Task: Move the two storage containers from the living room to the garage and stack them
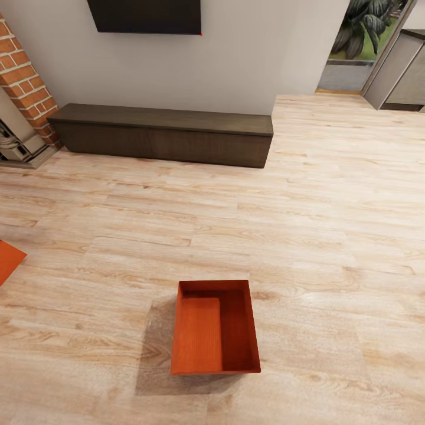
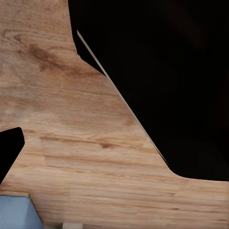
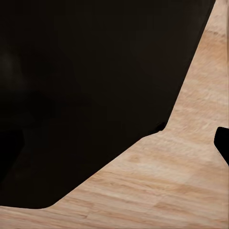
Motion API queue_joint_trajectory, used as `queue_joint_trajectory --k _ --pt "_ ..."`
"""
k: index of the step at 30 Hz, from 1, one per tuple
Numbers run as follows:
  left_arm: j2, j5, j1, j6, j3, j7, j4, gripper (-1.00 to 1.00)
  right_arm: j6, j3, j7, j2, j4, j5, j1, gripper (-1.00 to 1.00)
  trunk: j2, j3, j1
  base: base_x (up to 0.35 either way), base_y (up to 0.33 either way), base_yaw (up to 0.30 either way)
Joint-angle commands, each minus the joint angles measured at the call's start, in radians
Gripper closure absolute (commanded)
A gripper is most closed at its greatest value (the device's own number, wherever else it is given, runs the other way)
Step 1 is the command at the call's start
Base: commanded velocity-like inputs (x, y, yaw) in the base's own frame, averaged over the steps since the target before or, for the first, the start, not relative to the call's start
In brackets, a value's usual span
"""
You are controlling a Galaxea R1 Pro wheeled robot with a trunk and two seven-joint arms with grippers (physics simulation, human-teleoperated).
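Observation:
One storage container (image 1: 215,327), an orange-red topless box, stands upright and empty on the light wood-plank floor of the living room, low in the middle of the head view. A corner of the other storage container (image 1: 9,260) pokes in at the left edge of that view. In the left wrist view a black fingertip (image 2: 8,148) shows over bare planks beside a large black part of my own body. The right wrist view has a black fingertip (image 3: 222,143) at its edge, also over planks. Nothing lies by either fingertip.
A long dark low cabinet (image 1: 162,134) runs along the pale back wall under a dark screen (image 1: 144,15). The red brick fireplace (image 1: 23,82) is at the far left. An opening with plants (image 1: 366,35) and a grey unit (image 1: 401,71) lie at the back right. A blue-grey edge (image 2: 14,212) shows in the left wrist view.

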Motion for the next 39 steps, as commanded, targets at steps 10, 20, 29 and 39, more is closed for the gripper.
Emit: queue_joint_trajectory --k 10,20,29,39 --pt "-0.002 -0.005 0.0 0.022 -0.009 0.0 -0.241 -1.0 -0.024 0.009 -0.008 -0.044 -0.179 -0.009 0.002 -1.0 0.0 0.0 0.0 0.0 0.0 0.0" --pt "-0.018 -0.003 -0.003 0.41 -0.009 0.002 -0.868 -1.0 0.176 0.005 -0.125 -0.127 -0.535 -0.009 -0.137 -1.0 0.0 0.0 0.0 0.0 0.0 0.0" --pt "-0.106 -0.013 -0.195 0.57 -0.011 0.04 -0.948 -1.0 0.246 0.002 -0.194 -0.123 -0.557 -0.009 -0.356 -1.0 0.0 0.0 0.0 0.0 0.0 0.0" --pt "-0.159 -0.001 -0.582 0.605 -0.009 0.062 -0.703 -1.0 0.284 0.0 -0.244 -0.095 -0.525 -0.057 -0.6 -1.0 0.0 0.0 0.0 0.0 0.0 0.0"
